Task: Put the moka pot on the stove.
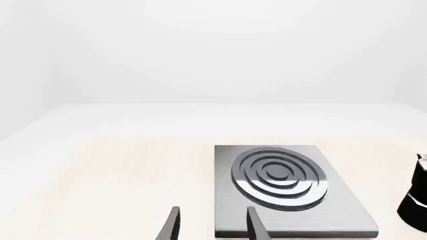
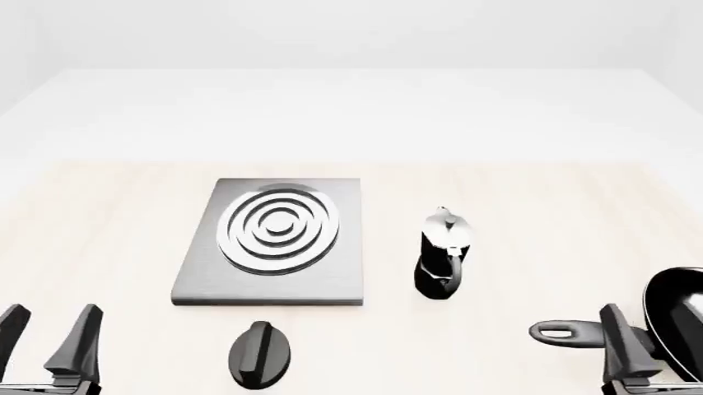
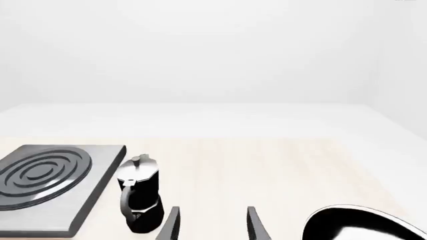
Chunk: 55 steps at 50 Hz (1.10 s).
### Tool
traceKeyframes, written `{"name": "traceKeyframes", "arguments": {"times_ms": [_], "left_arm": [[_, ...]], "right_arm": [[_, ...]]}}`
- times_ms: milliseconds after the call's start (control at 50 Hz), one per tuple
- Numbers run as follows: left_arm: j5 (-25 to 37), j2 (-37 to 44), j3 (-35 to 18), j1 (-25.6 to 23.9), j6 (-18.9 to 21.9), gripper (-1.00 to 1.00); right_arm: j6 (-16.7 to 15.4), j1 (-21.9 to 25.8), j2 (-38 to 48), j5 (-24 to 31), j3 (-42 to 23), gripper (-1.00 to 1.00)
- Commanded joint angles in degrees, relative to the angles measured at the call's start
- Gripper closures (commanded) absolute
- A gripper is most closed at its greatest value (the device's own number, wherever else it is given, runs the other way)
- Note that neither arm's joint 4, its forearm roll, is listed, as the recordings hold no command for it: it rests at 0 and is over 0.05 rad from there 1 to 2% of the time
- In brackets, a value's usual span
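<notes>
The moka pot [image 2: 443, 257], black with a shiny silver lid, stands upright on the pale wooden table just right of the stove [image 2: 204, 280], a flat grey plate with silver rings. Pot and stove are apart. My left gripper [image 2: 44, 336] is open and empty at the near left edge, in front of the stove's left corner. My right gripper [image 2: 646, 341] is open and empty at the near right, well short of the pot. The left wrist view shows the open gripper [image 1: 213, 224], the stove [image 1: 337, 212] and the pot's edge [image 1: 417, 196]. The right wrist view shows the open gripper [image 3: 212, 222], the pot [image 3: 140, 200] and the stove [image 3: 40, 212].
A black oval knob [image 2: 260, 354] lies on the table in front of the stove. A black frying pan [image 2: 681, 309] sits at the near right, its handle [image 2: 562, 332] pointing left beside my right gripper; the pan [image 3: 363, 225] also shows in the right wrist view.
</notes>
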Motion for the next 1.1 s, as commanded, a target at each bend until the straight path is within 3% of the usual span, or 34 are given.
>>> {"name": "traceKeyframes", "arguments": {"times_ms": [20, 820, 1100], "left_arm": [[0.0, 0.0, 0.0, 0.0, 0.0, -1.00], [0.0, 0.0, 0.0, 0.0, 0.0, -1.00], [0.0, 0.0, 0.0, 0.0, 0.0, -1.00]], "right_arm": [[-0.7, 1.3, 1.1, -0.6, -0.5, -1.00], [-1.5, 8.8, 11.2, -7.5, -4.1, -1.00], [-1.9, 12.9, 18.9, -13.2, -5.4, -1.00]]}}
